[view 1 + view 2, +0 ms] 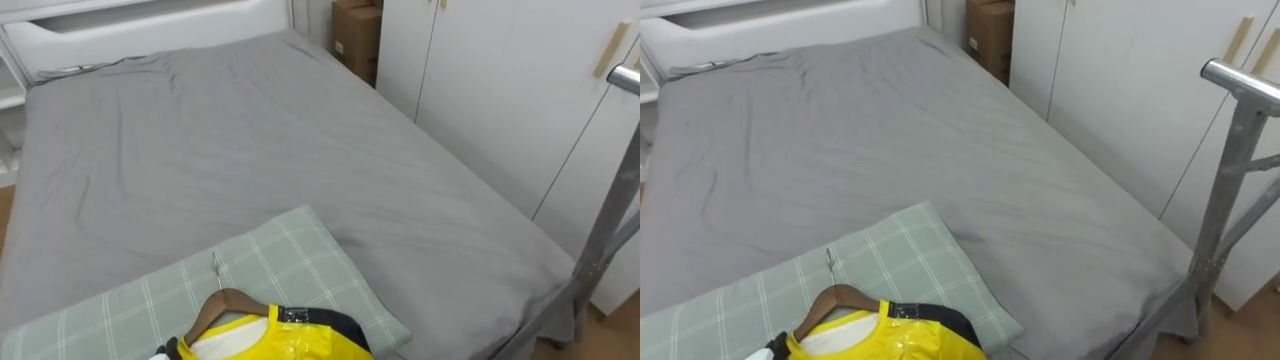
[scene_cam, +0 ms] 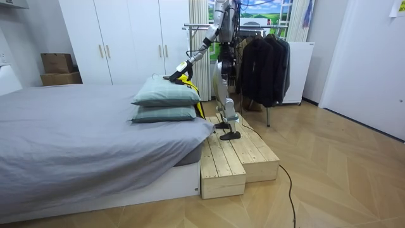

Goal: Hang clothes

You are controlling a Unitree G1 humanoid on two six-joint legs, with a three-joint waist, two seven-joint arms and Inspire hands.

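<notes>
Pickup: L hand (image 2: 176,71) at wooden hanger (image 1: 225,300) w/ yellow top (image 1: 300,340) on checked pillow (image 1: 285,250), I can't tell grip. Next: firm hold, lift to rail (image 1: 1240,85) right of pillow

light: bright, even | shadows: soft | glare: on yellow garment (image 1: 300,342)

In the eye views, a bed (image 1: 250,150) with a grey sheet spans the centre, and its white headboard (image 1: 150,25) lies at 11 o'clock. White wardrobes (image 1: 480,90) stand at 2 o'clock, with a cardboard box (image 1: 356,40) at 1 o'clock. The floor (image 2: 342,171) is light wood. A wooden platform (image 2: 237,158) sits just beside the bed's foot.
</notes>
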